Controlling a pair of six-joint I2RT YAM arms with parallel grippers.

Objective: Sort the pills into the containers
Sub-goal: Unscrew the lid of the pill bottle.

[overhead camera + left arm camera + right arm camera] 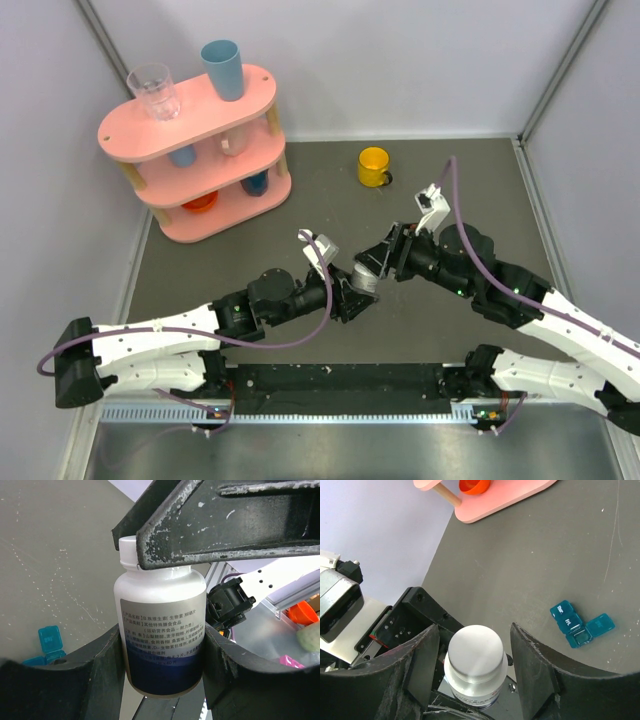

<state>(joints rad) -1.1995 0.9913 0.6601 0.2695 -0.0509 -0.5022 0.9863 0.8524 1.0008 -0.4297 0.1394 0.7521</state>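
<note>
Now | left gripper [162, 647] clamps white grey-labelled plastic bottle [160, 595] | right gripper [474, 632]: jaws straddle bottle's round white cap [476, 652], grip unclear | dark-teal rectangular plastic pill box [580, 625] lies mid-right, right wrist view

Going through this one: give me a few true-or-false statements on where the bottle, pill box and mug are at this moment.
1. The left gripper holds the white bottle by its body. True.
2. The bottle's cap has been taken off. False: the white cap sits on the bottle, and the right gripper straddles it.
3. The teal pill box lies on the table, apart from both grippers. True.
4. The yellow mug stands on the pink shelf. False: it stands on the table, to the right of the shelf in the top view.
</note>
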